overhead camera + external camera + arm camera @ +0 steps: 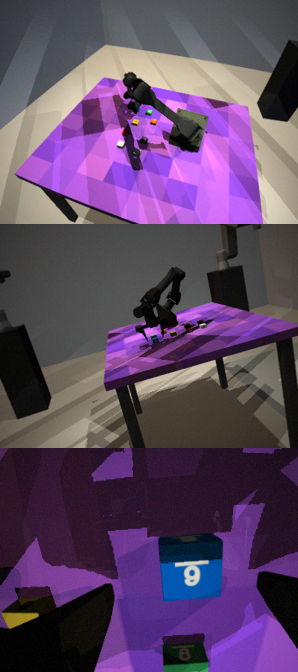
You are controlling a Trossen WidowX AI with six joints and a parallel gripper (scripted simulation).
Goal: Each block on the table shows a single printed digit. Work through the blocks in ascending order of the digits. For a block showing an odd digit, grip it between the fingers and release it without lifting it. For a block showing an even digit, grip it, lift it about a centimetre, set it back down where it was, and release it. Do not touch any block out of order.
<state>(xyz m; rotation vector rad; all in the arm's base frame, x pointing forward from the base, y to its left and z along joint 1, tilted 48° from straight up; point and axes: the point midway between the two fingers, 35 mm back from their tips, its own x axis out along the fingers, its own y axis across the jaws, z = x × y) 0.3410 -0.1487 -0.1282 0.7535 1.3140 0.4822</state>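
Note:
A blue block (190, 571) (138, 110) printed with a 6 sits on the purple table (208, 175) (231, 336). My gripper (185, 585) (133, 106) (153, 334) is open, with a dark finger on each side of the blue block and clear of it. In the wrist view a green block (184, 667) (149, 111) lies farther from the camera; I cannot read its digit for sure. An orange block (153, 121) (164, 331) and a yellow block (23, 611) (135, 122) (173, 333) lie close by.
A red block (125, 131) (190, 329), two white blocks (120, 143) (202, 325) and a dark block (144, 140) (136, 152) lie further along the table. The arm's base (190, 128) stands to the right. Dark pedestals (279, 86) (18, 369) stand off the table.

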